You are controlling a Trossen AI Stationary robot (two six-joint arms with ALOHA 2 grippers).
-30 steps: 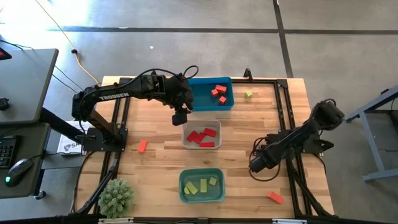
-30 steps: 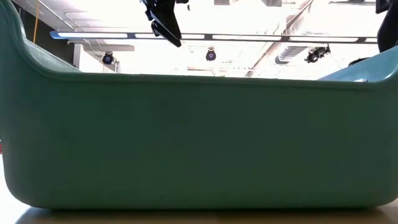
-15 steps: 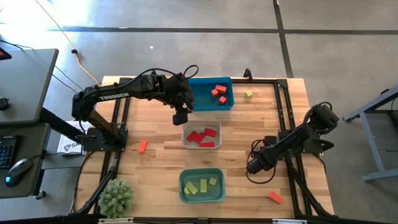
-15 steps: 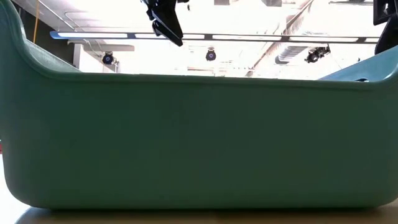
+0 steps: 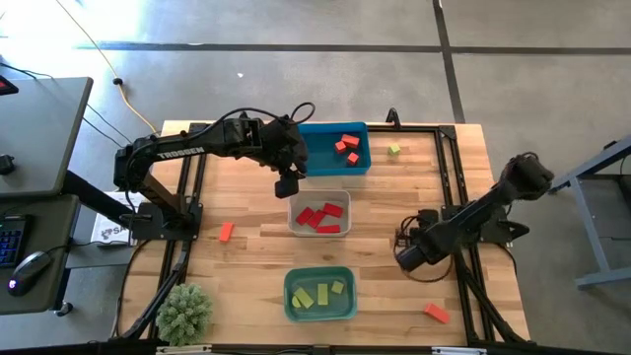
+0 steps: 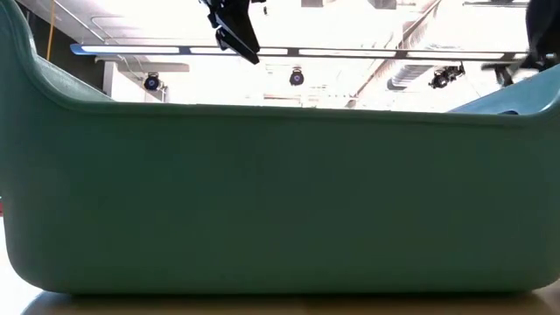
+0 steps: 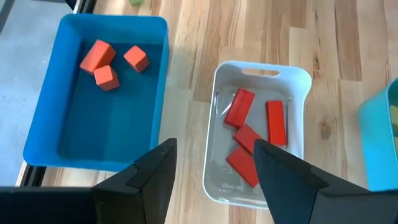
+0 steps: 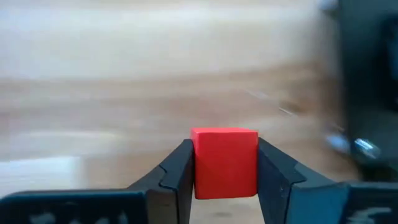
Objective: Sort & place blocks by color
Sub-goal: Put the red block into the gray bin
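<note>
you're mostly sorted: small solid blocks (image 5: 345,145) fill the blue plastic bin (image 5: 361,168), clear-grey bin (image 5: 297,228) and teal bin (image 5: 292,311), three lie loose on the wooden table (image 5: 256,256), right gripper (image 8: 225,180) clamps a red cube (image 8: 225,162), left gripper (image 7: 211,168) spread wide, empty.

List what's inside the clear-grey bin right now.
The clear-grey bin holds four red blocks, all lying flat. The left gripper hangs open by its far left corner, hiding part of that end.

Teal bin (image 6: 280,201) wall filling view, dark end effector (image 6: 234,31) hanging above
</note>
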